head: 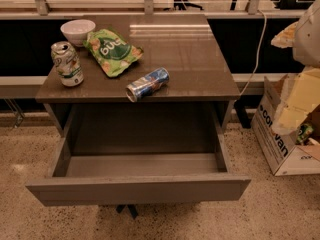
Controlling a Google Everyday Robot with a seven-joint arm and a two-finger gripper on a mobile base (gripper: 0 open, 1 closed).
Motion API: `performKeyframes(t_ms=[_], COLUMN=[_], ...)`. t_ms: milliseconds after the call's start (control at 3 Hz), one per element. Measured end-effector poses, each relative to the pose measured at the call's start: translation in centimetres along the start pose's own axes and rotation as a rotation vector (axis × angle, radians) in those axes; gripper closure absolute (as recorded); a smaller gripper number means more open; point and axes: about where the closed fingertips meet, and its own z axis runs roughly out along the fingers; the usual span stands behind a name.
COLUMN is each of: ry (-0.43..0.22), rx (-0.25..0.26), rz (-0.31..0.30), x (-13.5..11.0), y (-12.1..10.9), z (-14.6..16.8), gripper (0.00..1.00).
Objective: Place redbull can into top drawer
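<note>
The redbull can (147, 84), slim, blue and silver, lies on its side on the brown tabletop (190, 59) near the front edge, silver top pointing front left. Below it the top drawer (137, 189) is pulled far out, and its grey inside holds nothing. My gripper (296, 104) shows as a pale, yellowish shape at the right edge, close to the camera. It is well to the right of the can and the drawer and touches neither.
A fatter green-and-white can (67, 64) stands upright at the table's left front. A green snack bag (112, 51) and a white bowl (77, 31) lie behind it. A cardboard box (277, 139) sits on the floor to the right.
</note>
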Motion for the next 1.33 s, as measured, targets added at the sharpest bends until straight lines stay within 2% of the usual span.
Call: performKeyframes(t_ms=[667, 1000, 1333], ry=[-0.009, -0.004, -0.003], rx=[-0.001, 0.004, 0.045], rz=[-0.022, -0.124, -0.286], x=[-0.7, -3.8, -9.6], y=[-0.6, -2.8, -6.3], z=[0.4, 2.4, 4.6], gripper=[0.00, 0.00, 0.00])
